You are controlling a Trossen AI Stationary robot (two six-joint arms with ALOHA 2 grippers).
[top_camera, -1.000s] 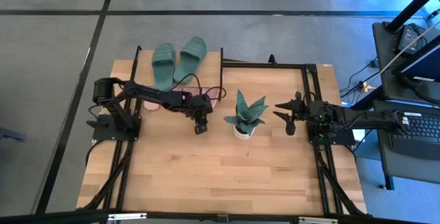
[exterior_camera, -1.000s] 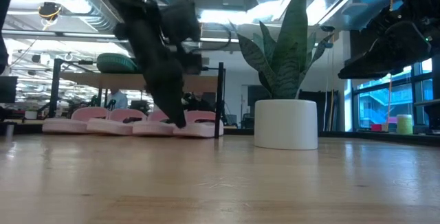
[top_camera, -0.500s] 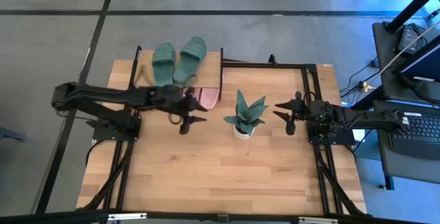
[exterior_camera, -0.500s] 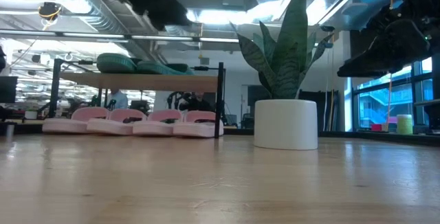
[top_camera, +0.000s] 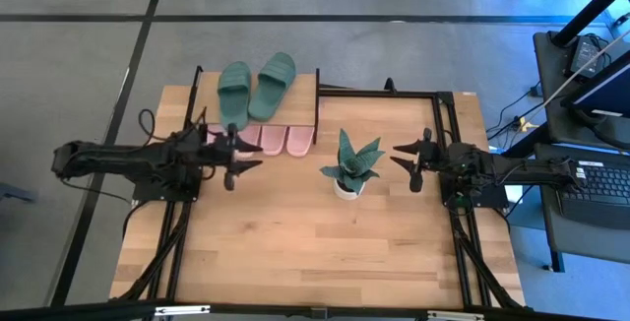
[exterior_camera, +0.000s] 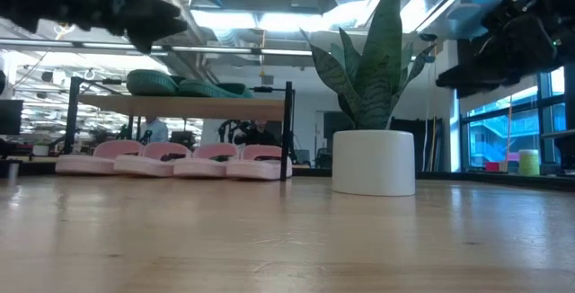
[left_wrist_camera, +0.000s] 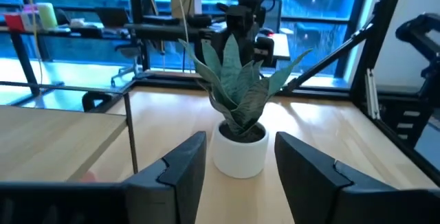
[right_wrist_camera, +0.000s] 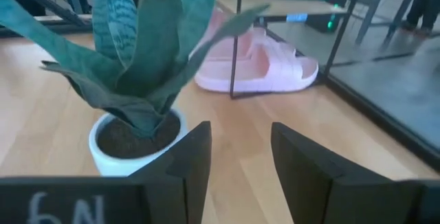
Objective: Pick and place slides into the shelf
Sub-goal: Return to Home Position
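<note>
The left gripper [top_camera: 236, 161], fingers spread and empty, has drawn back from the shelf [top_camera: 303, 99], all six slides [top_camera: 258, 85] stowed, so only homing remains; the right gripper [top_camera: 409, 161] waits, likewise spread.

The left arm [top_camera: 118, 156] is folded, its elbow drawn back past the left edge of the tabletop [top_camera: 295, 242] and its forearm lying level and pointing inward. The left gripper [top_camera: 248, 160] hangs clear above the surface, jaws parted with a wide gap between the two dark fingers [left_wrist_camera: 180, 172], and it is empty. The right arm [top_camera: 522, 168] mirrors this pose from the opposite side. The right gripper [top_camera: 396, 156] is level and faces inward, jaws likewise apart and empty.
</note>
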